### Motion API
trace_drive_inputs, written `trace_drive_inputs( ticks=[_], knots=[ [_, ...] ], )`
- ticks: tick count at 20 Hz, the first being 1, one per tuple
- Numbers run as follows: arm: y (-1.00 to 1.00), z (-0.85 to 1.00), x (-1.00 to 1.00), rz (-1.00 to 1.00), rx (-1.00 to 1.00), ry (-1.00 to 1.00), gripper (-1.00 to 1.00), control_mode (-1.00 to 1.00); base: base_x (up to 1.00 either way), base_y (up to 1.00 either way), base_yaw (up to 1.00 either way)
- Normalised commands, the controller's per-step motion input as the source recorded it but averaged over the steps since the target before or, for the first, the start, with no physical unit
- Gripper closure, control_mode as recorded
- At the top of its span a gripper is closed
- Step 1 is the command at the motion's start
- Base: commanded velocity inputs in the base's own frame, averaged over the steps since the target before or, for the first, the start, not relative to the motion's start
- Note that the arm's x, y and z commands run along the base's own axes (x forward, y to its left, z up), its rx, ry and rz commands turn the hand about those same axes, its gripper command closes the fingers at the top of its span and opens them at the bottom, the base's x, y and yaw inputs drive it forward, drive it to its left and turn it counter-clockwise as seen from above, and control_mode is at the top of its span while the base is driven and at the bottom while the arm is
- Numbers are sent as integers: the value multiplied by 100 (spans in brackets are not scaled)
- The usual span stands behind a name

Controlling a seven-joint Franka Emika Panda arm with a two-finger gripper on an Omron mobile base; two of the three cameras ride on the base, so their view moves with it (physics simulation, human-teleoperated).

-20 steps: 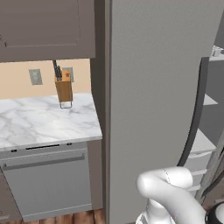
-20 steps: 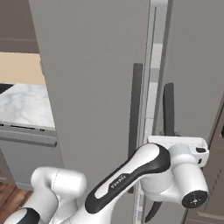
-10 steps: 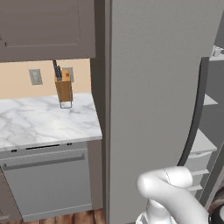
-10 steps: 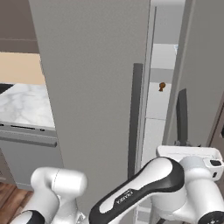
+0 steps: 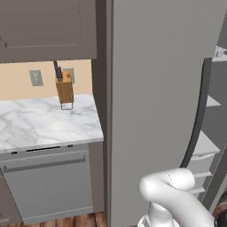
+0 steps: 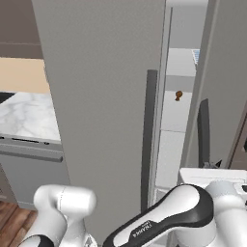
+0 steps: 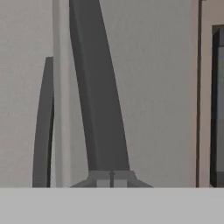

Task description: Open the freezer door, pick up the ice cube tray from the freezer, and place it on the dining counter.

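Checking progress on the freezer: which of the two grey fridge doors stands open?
The right-hand door: it is swung out, showing white shelves through the gap. The broad left door, with its curved dark handle, stays flat and closed.

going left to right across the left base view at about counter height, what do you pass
marble worktop → knife block → closed grey door → dark curved handle of that same door → shelves inside the freezer
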Motion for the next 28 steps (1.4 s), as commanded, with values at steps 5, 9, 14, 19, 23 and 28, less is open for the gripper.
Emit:
trace_drive_inputs(
  ticks=[5,9,14,19,23,28],
  knots=[
    [-9,0,-13,0,0,0,100,-100,0,0,0],
    [-2,0,-2,0,0,0,-100,-100,0,0,0],
    [0,0,0,0,0,0,-100,-100,0,0,0],
    [0,0,-33,-1,0,-2,-100,-100,0,0,0],
    [20,6,-83,-7,0,-1,-100,-100,0,0,0],
    [69,3,-96,-12,-1,0,-100,-100,0,0,0]
  ],
)
